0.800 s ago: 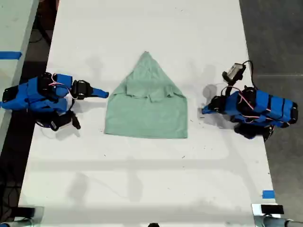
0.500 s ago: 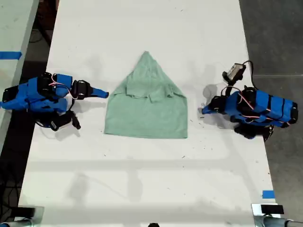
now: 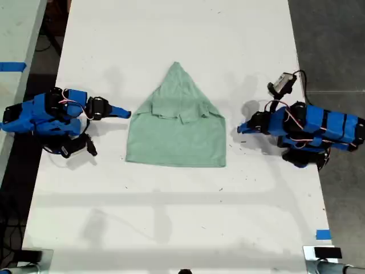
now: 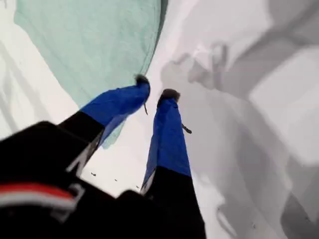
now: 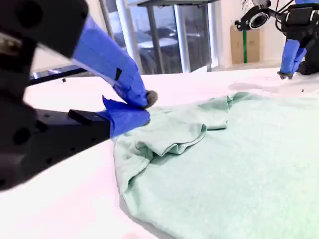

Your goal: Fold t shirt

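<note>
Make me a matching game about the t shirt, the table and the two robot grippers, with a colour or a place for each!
Things:
1. t shirt
2. my first gripper
3. my second gripper
4. table

Colour or place:
A. white
B. at the shirt's edge, on the exterior view's left
C. pale mint green
D. apart from the shirt, on the exterior view's right

Pairs: 1-C, 2-D, 3-B, 4-A

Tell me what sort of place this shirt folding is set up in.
Probably a robotics lab or workshop: a long white table with blue tape marks, two blue arms flanking the t shirt, and large glass windows with a cardboard box behind.
</note>
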Robot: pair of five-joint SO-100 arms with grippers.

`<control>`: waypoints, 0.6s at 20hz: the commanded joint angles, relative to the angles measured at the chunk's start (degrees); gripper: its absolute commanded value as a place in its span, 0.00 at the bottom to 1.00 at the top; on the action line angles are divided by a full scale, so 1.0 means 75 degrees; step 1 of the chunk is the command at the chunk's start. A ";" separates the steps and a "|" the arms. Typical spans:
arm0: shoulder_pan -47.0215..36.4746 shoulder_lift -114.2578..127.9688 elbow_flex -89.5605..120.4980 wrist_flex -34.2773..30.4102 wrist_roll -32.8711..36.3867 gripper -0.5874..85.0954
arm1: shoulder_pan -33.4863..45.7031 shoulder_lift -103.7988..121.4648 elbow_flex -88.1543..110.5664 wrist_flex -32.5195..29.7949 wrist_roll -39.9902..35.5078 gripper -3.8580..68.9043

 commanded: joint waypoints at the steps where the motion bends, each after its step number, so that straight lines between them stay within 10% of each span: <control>1: -0.0129 0.0070 0.0070 0.0035 -0.0188 0.00 | -0.0258 -0.2977 -0.1629 -0.1207 -0.0223 0.29; 10: -0.0094 0.0070 0.0059 0.0047 -0.0188 0.00 | -0.0703 -0.9059 -0.4641 -0.2145 -0.0504 0.29; 12: -0.0070 0.0070 0.0059 0.0047 -0.0188 0.00 | -0.0715 -0.9668 -0.5074 -0.1840 -0.0621 0.15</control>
